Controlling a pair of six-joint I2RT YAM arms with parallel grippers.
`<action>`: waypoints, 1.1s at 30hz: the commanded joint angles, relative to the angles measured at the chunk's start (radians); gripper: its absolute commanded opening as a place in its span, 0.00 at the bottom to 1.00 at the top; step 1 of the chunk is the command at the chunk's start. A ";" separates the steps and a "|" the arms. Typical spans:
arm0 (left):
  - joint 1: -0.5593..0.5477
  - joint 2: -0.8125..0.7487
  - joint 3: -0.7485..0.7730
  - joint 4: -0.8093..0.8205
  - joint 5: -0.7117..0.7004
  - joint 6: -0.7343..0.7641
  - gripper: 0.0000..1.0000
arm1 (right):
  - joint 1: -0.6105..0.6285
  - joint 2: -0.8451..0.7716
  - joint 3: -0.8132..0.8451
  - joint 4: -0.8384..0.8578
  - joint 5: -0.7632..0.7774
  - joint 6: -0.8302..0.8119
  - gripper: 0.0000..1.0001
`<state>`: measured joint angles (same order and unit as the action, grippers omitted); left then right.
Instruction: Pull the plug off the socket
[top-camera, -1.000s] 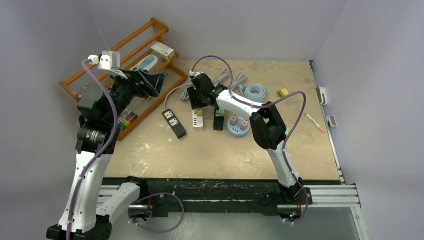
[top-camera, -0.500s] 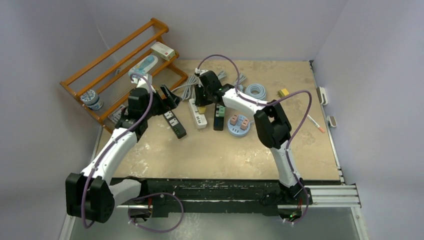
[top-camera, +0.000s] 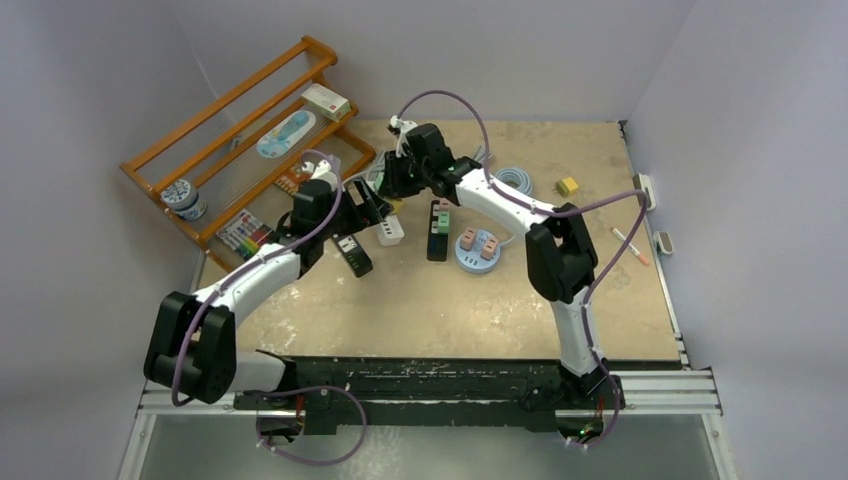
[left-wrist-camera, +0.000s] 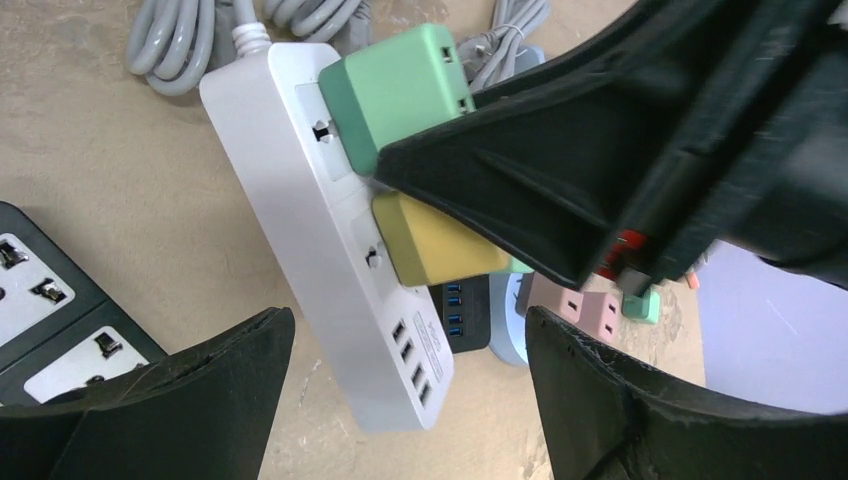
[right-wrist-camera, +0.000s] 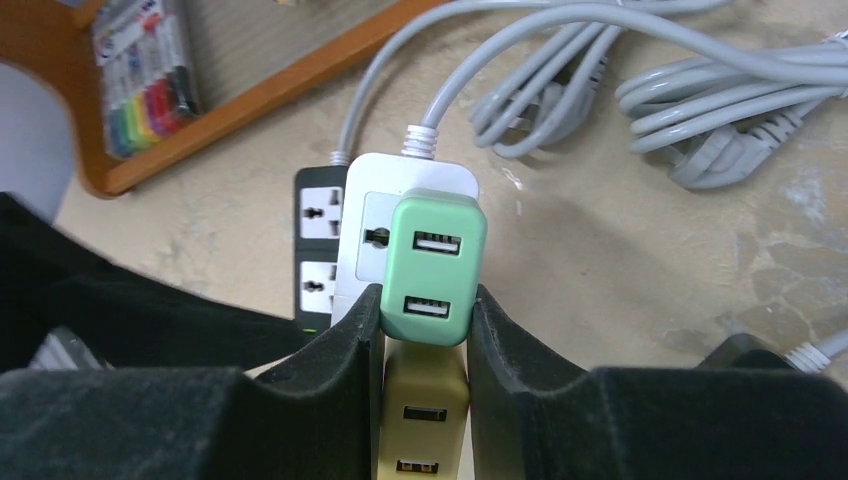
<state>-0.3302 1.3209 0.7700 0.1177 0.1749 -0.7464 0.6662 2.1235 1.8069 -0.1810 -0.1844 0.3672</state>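
Observation:
A white power strip (left-wrist-camera: 300, 230) hangs off the table from my right gripper, with a green plug (left-wrist-camera: 395, 95) and a yellow plug (left-wrist-camera: 430, 245) in its sockets. In the right wrist view my right gripper (right-wrist-camera: 425, 300) is shut on the green plug (right-wrist-camera: 435, 260), and the yellow plug (right-wrist-camera: 425, 400) lies between its fingers further back. My left gripper (left-wrist-camera: 400, 400) is open, its fingers either side of the strip's USB end without touching it. In the top view both grippers meet over the strip (top-camera: 388, 230): the left gripper (top-camera: 370, 212) and the right gripper (top-camera: 393, 185).
A black power strip (top-camera: 350, 250) lies just left of the white one, and another black strip (top-camera: 437, 228) and a round socket hub with pink plugs (top-camera: 477, 250) lie to its right. Grey cables (right-wrist-camera: 640, 90) are bundled behind. A wooden rack (top-camera: 230, 130) stands at the far left.
My left arm has swung down from beside the rack to the white strip, its gripper open. My right gripper has lifted the strip, still on the plugs.

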 joint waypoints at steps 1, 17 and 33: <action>-0.013 0.035 0.001 0.106 -0.005 -0.021 0.84 | -0.013 -0.097 0.034 0.105 -0.093 0.037 0.00; -0.017 0.140 -0.051 0.277 -0.011 -0.119 0.78 | -0.072 -0.209 -0.127 0.311 -0.375 0.098 0.00; -0.018 0.239 0.029 0.151 -0.126 -0.200 0.00 | -0.048 -0.308 -0.099 0.083 0.353 -0.106 0.00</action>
<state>-0.3614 1.5684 0.7296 0.4816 0.2146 -1.0023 0.5983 1.9663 1.6379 -0.0772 -0.1928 0.3435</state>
